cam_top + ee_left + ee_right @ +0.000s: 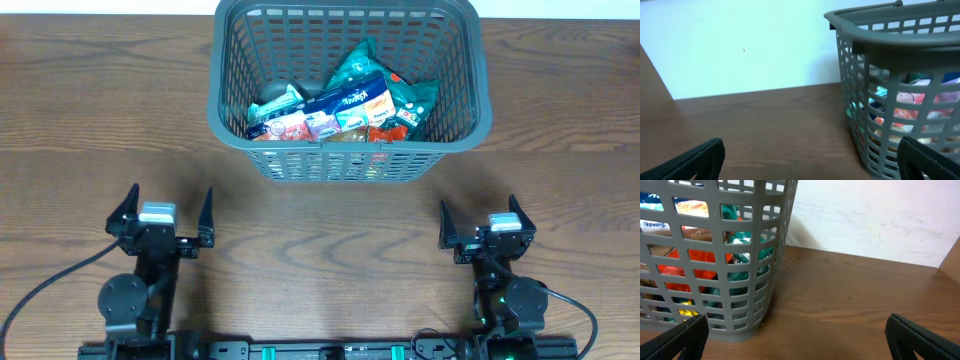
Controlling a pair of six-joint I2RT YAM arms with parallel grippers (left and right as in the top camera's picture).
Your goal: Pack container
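Note:
The container point(345, 160), a dark grey slotted basket, stands at the table's far middle and holds several colourful snack packets point(345, 108). It also shows in the left wrist view point(890, 35) at the right and in the right wrist view point(715, 280) at the left, packets visible through the slots. My left gripper point(162, 212) is open and empty near the front left, well short of the basket. My right gripper point(482, 219) is open and empty near the front right. The fingertips show in the left wrist view point(810, 162) and in the right wrist view point(795, 340).
The brown wooden table point(90, 130) runs left and right of the basket. A pale wall point(740, 45) stands behind the table's far edge. Both arm bases sit at the front edge.

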